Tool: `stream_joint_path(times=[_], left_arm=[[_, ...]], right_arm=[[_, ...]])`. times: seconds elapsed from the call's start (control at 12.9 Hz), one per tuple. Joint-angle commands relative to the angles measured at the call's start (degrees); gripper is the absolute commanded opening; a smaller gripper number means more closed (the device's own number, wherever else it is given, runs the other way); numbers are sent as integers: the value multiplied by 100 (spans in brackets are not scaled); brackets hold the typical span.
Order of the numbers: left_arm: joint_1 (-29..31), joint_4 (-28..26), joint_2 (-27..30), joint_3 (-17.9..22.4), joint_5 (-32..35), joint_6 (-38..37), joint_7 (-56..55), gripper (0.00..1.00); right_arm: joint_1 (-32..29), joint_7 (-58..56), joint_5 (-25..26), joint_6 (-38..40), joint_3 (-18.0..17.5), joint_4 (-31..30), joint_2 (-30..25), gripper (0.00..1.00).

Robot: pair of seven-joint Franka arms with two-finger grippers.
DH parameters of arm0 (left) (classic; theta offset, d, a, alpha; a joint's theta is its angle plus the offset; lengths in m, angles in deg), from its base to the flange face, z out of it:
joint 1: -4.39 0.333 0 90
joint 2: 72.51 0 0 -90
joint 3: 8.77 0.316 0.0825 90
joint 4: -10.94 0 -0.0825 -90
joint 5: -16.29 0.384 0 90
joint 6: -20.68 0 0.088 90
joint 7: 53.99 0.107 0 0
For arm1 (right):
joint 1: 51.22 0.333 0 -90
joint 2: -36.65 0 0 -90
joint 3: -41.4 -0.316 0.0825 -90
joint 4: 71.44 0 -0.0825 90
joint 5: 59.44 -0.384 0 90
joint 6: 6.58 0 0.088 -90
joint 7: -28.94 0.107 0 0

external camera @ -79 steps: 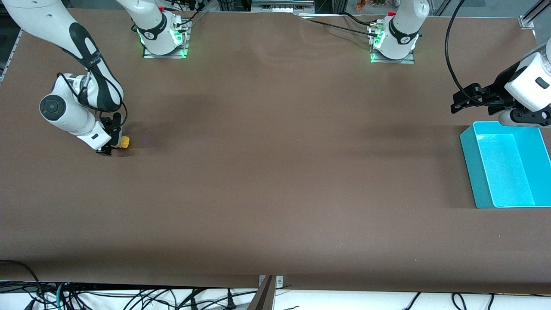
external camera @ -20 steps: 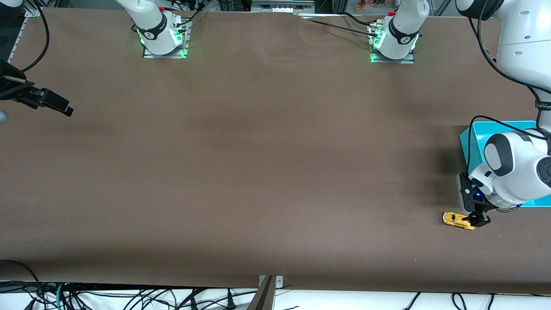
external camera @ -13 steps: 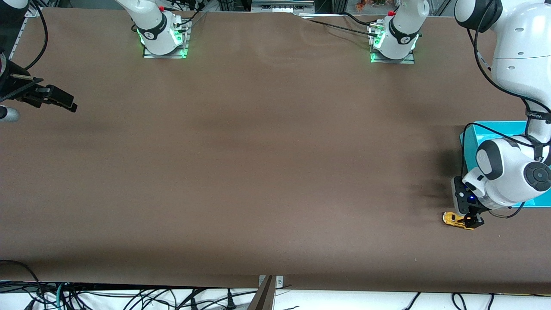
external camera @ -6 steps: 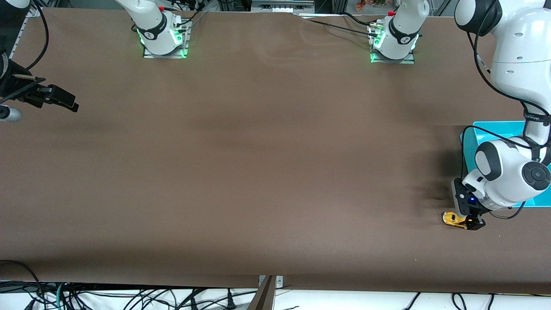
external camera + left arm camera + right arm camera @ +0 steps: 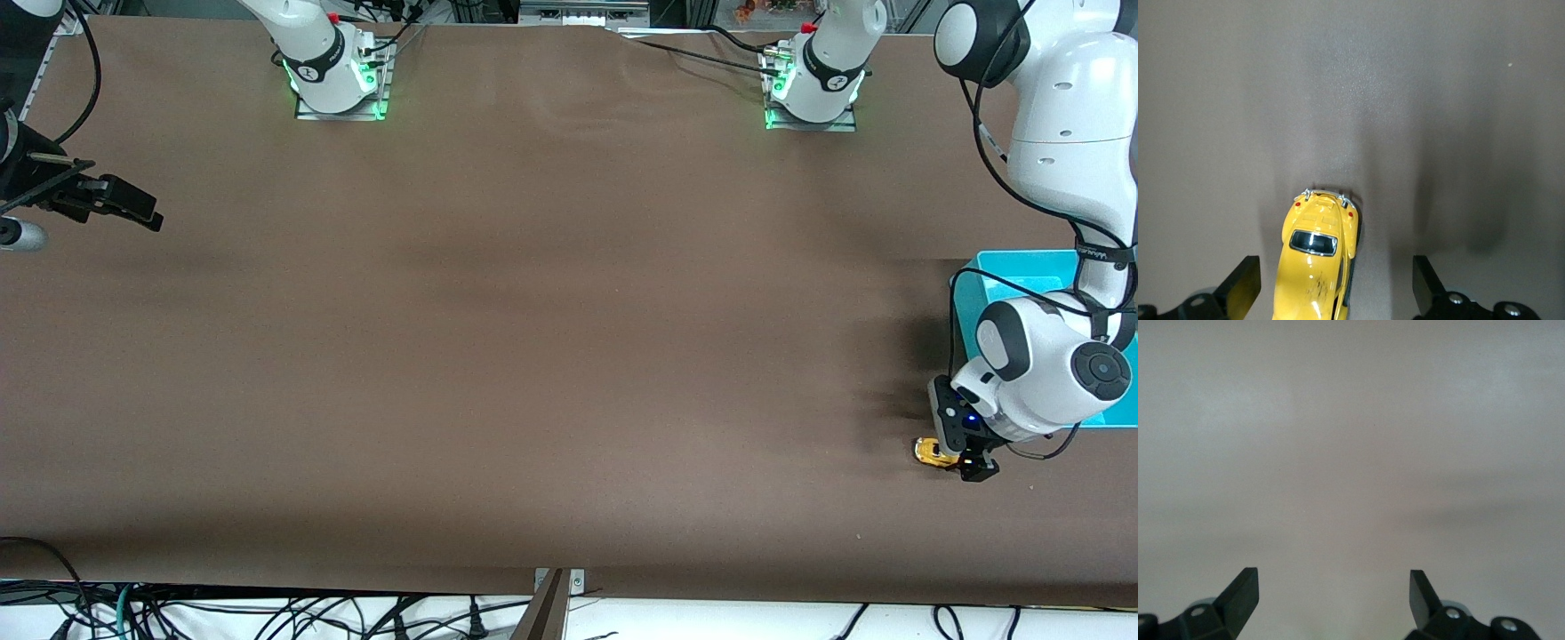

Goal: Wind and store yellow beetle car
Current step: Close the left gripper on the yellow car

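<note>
The yellow beetle car (image 5: 928, 452) stands on the brown table near the left arm's end, nearer to the front camera than the teal bin (image 5: 1022, 260). My left gripper (image 5: 965, 460) is down over it, open, with a finger on each side of the car and not touching it. In the left wrist view the car (image 5: 1317, 257) lies between the fingertips, closer to one finger (image 5: 1245, 283), and its front half is hidden under the gripper (image 5: 1336, 277). My right gripper (image 5: 133, 212) waits open over the table at the right arm's end; its wrist view shows the gripper (image 5: 1335, 587) over bare table.
The teal bin is partly covered by the left arm's white wrist (image 5: 1045, 378). Both arm bases (image 5: 338, 80) stand along the table edge farthest from the front camera. Cables hang below the near edge (image 5: 551, 591).
The left gripper has come down over the car. The car has moved across the table to near the teal bin. The right arm has risen and its gripper has opened wider.
</note>
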Motion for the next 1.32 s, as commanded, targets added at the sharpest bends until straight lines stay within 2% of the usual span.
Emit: stream_joint_path(times=[0.0,0.08,0.16,0.31,0.39,0.54,0.85,1.09,1.24], left_arm=[[42,226,-154,-52,104,-6,20,99],[42,226,-154,-52,104,-6,29,90],[51,226,-154,-52,104,-6,29,74],[51,235,-154,-52,96,-6,29,47],[51,235,-154,-52,96,-6,29,39],[51,261,-128,-52,96,-6,20,36],[25,297,118,-113,60,-374,-6,36],[-19,297,530,-122,-80,-1137,-234,37],[-46,297,873,-122,-89,-1953,-243,37]], right_arm=[[25,-56,43,70,3,-52,-115,100],[25,-56,43,70,3,-52,-115,100],[25,-47,43,70,3,-52,-115,100],[25,-47,34,70,3,-52,-115,100],[25,-47,34,70,3,-52,-115,100],[25,-47,34,70,3,-52,-115,100],[25,-47,26,70,12,-52,-115,100],[25,-47,26,70,12,-52,-115,100],[25,-47,17,70,20,-52,-106,100]])
